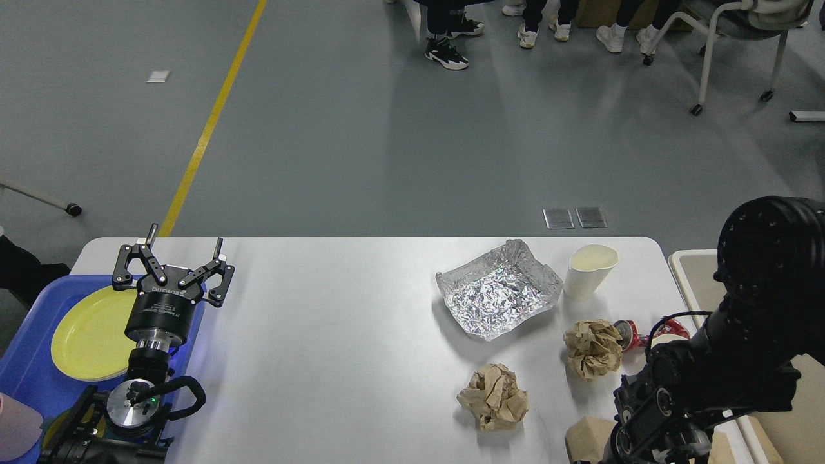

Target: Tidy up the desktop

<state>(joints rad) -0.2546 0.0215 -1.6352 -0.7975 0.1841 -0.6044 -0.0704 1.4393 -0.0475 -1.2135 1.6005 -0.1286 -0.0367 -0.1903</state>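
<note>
The white desktop carries litter on its right half: a crumpled foil tray, a white paper cup, two balls of crumpled brown paper, and a crushed red can beside a red-and-white wrapper. My left gripper is open and empty. It points away from me above the desk's left edge, next to the blue tray. My right arm fills the lower right corner. Its gripper is below the view's edge.
A yellow plate lies in the blue tray, with a pink item at the tray's near end. A beige bin stands off the desk's right edge. A tan object sits at the bottom edge. People's feet and a chair are far behind.
</note>
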